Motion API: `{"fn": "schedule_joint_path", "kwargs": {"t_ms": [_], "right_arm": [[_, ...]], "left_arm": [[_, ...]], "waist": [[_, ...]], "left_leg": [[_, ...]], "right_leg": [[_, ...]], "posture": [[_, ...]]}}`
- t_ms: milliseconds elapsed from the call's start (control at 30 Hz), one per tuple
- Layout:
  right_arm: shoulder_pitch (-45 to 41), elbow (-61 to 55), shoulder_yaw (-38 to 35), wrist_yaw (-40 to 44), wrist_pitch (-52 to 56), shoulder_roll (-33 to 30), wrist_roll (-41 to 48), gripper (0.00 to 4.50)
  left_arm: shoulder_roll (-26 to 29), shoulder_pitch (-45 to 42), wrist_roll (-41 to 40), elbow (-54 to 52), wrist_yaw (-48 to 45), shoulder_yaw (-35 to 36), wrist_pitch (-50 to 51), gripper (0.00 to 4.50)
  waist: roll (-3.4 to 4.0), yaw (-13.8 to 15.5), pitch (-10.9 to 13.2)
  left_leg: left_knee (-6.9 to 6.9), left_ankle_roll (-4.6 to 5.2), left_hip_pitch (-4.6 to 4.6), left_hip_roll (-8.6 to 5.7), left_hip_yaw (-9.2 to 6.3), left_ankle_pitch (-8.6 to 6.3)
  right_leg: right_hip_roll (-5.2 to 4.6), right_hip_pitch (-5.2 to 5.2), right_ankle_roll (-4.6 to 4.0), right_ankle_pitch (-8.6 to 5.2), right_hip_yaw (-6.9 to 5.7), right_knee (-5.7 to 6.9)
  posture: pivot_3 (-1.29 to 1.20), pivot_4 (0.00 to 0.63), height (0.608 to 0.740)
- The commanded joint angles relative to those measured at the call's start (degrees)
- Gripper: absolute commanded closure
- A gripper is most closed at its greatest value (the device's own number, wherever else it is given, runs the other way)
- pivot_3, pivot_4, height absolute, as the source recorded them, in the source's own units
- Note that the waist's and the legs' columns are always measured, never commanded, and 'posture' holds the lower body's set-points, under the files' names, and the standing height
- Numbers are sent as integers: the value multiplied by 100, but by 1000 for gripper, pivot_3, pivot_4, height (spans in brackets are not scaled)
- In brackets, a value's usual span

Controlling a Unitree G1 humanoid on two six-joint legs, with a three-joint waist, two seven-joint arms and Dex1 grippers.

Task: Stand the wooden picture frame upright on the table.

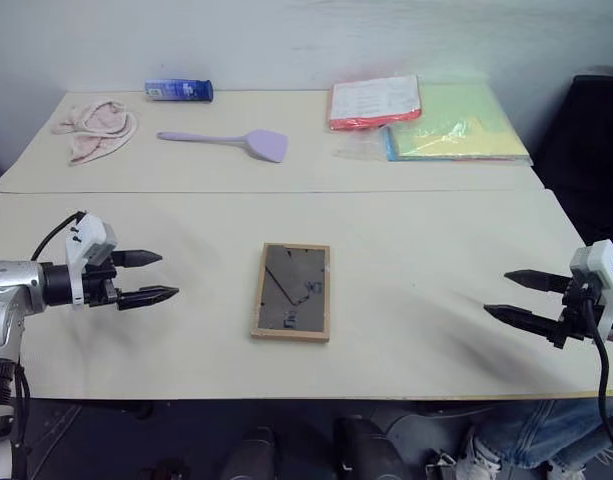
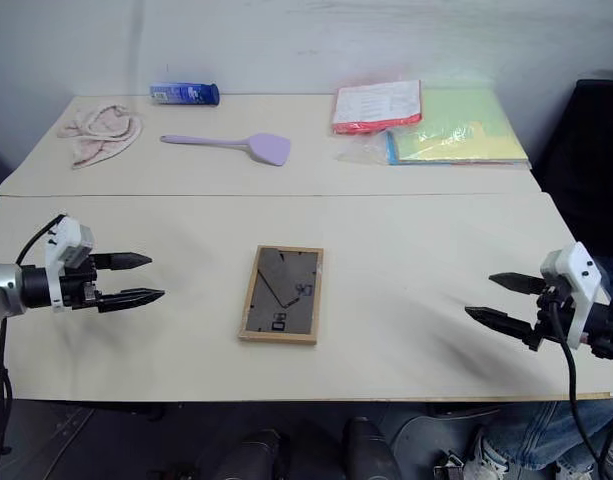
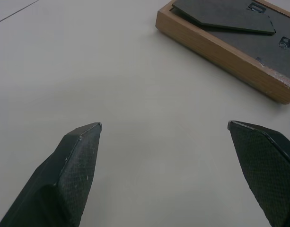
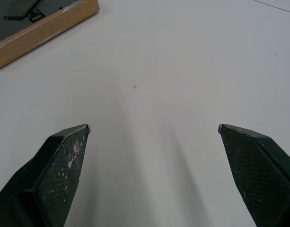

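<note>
Both end effectors hang wide open with nothing in them: the left end effector [image 1: 146, 277] and the right end effector [image 1: 520, 297] sit over the near part of the tabletop [image 1: 416, 250], well apart. Between them the one wooden picture frame [image 1: 292, 291] lies flat, dark back up. Farther off: one lilac spatula [image 1: 231, 141], one pink cloth [image 1: 94, 128], one blue tube [image 1: 179, 91], and two paper packets, a red-edged packet [image 1: 374, 102] and a yellow-green packet [image 1: 458, 126].
</note>
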Motion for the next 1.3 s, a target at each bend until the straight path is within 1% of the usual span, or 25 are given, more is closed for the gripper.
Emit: {"fn": "schedule_joint_path", "kwargs": {"t_ms": [33, 233, 367, 400, 467, 500, 533, 567, 633, 667, 700, 767, 800, 833, 867, 1000, 1067, 1167, 1300], "right_arm": [[-22, -95, -180, -61, -26, 87, 64, 29], [58, -336, -140, -200, -23, 110, -61, 29], [-272, -644, 310, -339, -10, 62, -250, 29], [-431, -714, 528, -309, -37, 49, -332, 203], [-1026, -813, 1178, -267, 38, 118, -504, 642], [-1222, -824, 1387, -249, 50, 147, -572, 953], [-1419, -803, 1600, -223, 66, 180, -644, 1358], [-1593, -771, 1813, -172, 30, 218, -731, 1649], [-1789, -720, 2049, -114, -7, 255, -823, 2366], [-2040, -644, 2324, -134, -67, 402, -983, 2739], [-2361, -500, 2706, -137, -241, 623, -1257, 3128], [-2814, -252, 3226, -128, -503, 978, -1659, 3828], [-2964, -141, 3411, -96, -607, 1118, -1806, 4210], [-3053, -61, 3510, -67, -668, 1204, -1894, 4494], [-3139, 19, 3610, -48, -753, 1290, -1987, 4500], [-3359, 177, 3925, -279, -787, 1688, -2344, 4500], [-3315, 87, 4075, -263, -848, 1766, -2494, 4500], [-3174, -3, 4078, -298, -860, 1769, -2622, 4500], [-2984, -246, 4081, -160, -799, 1661, -2649, 4500]], "left_arm": [[14, 32, -17, -198, 53, 77, 6, 0], [8, 53, 11, -449, 117, -28, 152, 0], [-163, -229, 120, -746, 97, -454, 197, 0], [-233, -352, 194, -781, 68, -627, 160, 186], [-426, -717, 510, -783, -25, -1173, 10, 591], [-487, -833, 633, -765, -43, -1341, -62, 869], [-546, -946, 725, -716, -75, -1491, -81, 1246], [-596, -1047, 848, -654, -77, -1634, -132, 1503], [-648, -1162, 984, -565, -89, -1791, -195, 2169], [-729, -1273, 1169, -459, -66, -1979, -297, 2481], [-903, -1401, 1371, -343, 4, -2209, -412, 2830], [-1177, -1578, 1660, -169, 100, -2507, -599, 3461], [-1316, -1625, 1677, -156, 97, -2564, -595, 3809], [-1403, -1655, 1681, -144, 81, -2584, -588, 4121], [-1497, -1683, 1651, -160, 55, -2593, -543, 4465], [-1925, -1809, 1714, -162, 148, -2722, -478, 4465], [-2094, -1840, 1825, -71, 264, -2773, -539, 4465], [-2118, -1853, 1971, 129, 495, -2675, -449, 4465], [-1973, -1919, 1685, 269, 420, -2410, 567, 4465]], "waist": [[-1, 2, 1], [-1, 5, 6], [-1, 9, 6], [-1, 8, 6], [0, 0, 6], [1, -1, 7], [1, 2, 7], [0, 1, 8], [-2, 5, 9], [-2, 8, 9], [-4, -1, 10], [-6, -5, 12], [-7, 3, 13], [-8, 8, 13], [-8, 10, 13], [-9, 44, 14], [-9, 49, 14], [-8, 30, 13], [-9, 10, 14]], "left_leg": [[0, 0, 0, 0, 0, 0], [2, 0, 2, -1, 1, 0], [9, -1, 2, -1, 1, 1], [12, -1, 2, -2, 1, 1], [14, -1, 2, -3, 1, 1], [18, -3, 3, -4, 3, 2], [19, -3, 0, -5, 3, 2], [19, -5, 0, -5, 3, 3], [20, -15, -8, 0, 2, 8], [19, -34, -13, 0, 3, 19], [19, -38, -18, 0, 3, 21], [33, -36, -18, -3, 13, 21], [37, -33, -18, -6, 13, 23], [43, -32, -19, -7, 13, 23], [45, -32, -20, -6, 12, 23], [44, -33, -30, -7, 4, 23], [51, -33, -32, -8, 3, 23], [61, -31, -32, -9, 5, 22], [76, -32, -30, -8, 3, 23]], "right_leg": [[0, 0, 0, 0, 0, 1], [0, 0, 0, 0, 1, 7], [0, 2, 2, 1, 1, 11], [0, 2, 3, 2, 2, 13], [2, 2, 3, 2, 2, 15], [3, 1, 4, 2, 2, 18], [4, -2, 5, 3, 2, 20], [6, -4, 5, 3, 3, 20], [15, -10, 4, 3, 2, 14], [16, -13, 4, 2, 2, 11], [16, -16, 4, 2, 2, 7], [15, -15, 8, 4, 8, 9], [13, -12, 13, 7, 10, 10], [13, -13, 14, 8, 9, 13], [13, -13, 14, 8, 9, 15], [8, -18, 15, 8, 1, 14], [7, -15, 15, 8, 1, 13], [7, -15, 16, 9, 2, 15], [10, -15, 16, 9, 1, 35]], "posture": [[0, 150, 740], [0, 150, 740], [0, 150, 740], [0, 150, 740], [0, 150, 740], [0, 150, 740], [0, 150, 740], [0, 150, 740], [0, 150, 740], [0, 150, 740], [0, 150, 740], [0, 150, 740], [0, 150, 740], [0, 150, 740], [0, 150, 740], [0, 150, 740], [0, 150, 740], [0, 150, 740], [0, 150, 740]]}}
